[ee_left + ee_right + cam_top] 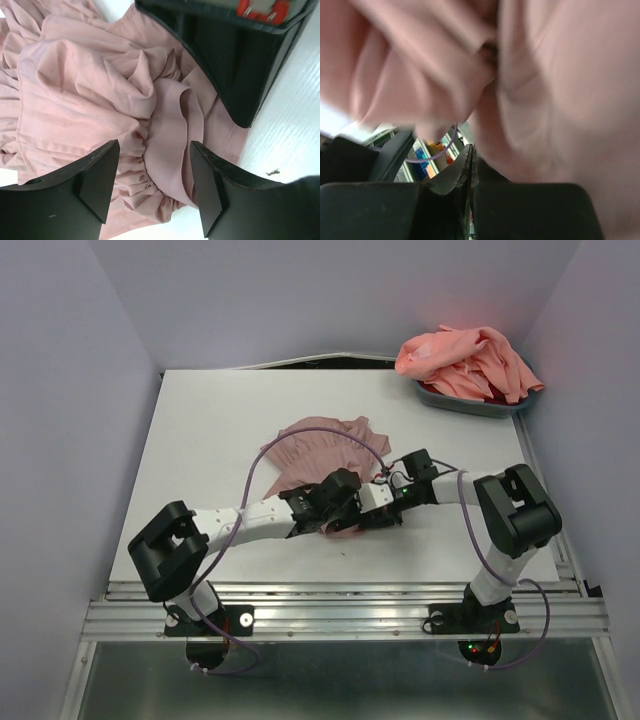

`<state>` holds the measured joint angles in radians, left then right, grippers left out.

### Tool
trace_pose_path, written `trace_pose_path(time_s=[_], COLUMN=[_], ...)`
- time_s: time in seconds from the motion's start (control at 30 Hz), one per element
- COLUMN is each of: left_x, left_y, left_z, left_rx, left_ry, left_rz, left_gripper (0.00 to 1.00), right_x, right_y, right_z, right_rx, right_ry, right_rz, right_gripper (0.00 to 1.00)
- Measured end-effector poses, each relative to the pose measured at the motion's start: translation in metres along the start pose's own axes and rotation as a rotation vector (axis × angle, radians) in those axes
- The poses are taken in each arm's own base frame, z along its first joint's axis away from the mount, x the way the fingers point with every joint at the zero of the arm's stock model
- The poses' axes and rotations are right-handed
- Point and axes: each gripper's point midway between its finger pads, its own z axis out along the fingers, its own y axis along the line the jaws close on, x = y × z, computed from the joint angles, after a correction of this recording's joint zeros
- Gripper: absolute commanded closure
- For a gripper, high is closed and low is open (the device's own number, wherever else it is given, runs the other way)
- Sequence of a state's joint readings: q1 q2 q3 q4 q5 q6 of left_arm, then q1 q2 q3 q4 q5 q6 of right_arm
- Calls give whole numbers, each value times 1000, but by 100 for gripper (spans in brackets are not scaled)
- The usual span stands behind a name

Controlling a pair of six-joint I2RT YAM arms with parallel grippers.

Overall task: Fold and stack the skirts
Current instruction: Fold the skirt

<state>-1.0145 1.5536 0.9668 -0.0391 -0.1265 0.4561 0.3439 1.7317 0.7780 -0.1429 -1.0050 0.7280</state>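
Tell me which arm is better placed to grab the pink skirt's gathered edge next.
Left, probably. The left gripper hangs open with its fingers either side of the gathered band of the pink skirt, needing only to reach down and close. The right gripper is shut against the fabric.

Left pincer [154,150] open, right pincer [469,156] clamped shut, the 2 close together

Plain mauve-pink skirt [320,445]; salmon-coral skirt [465,358]; grey bin [472,405]; white table [200,460].

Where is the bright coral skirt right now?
In the overhead view, the coral skirt is heaped in a grey bin at the far right corner of the table, apart from the mauve skirt lying mid-table.
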Motion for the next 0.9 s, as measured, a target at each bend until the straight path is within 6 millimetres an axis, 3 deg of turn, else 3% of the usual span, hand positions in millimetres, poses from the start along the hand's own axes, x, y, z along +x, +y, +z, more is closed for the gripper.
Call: trace_pose_path(time_s=[0.3, 0.67, 0.9], left_x=[-9, -5, 6], left_y=[-11, -18, -22], left_z=[-2, 4, 21], left_rx=[32, 35, 28], left_ry=[-33, -44, -6], left_rz=[37, 73, 104], left_gripper=[24, 28, 18], right_x=[-13, -35, -39], right_y=[-28, -32, -31], right_z=[12, 19, 20], right_rx=[93, 115, 114], right_ry=[-8, -46, -48], right_rz=[16, -35, -39], right_gripper=[99, 99, 99])
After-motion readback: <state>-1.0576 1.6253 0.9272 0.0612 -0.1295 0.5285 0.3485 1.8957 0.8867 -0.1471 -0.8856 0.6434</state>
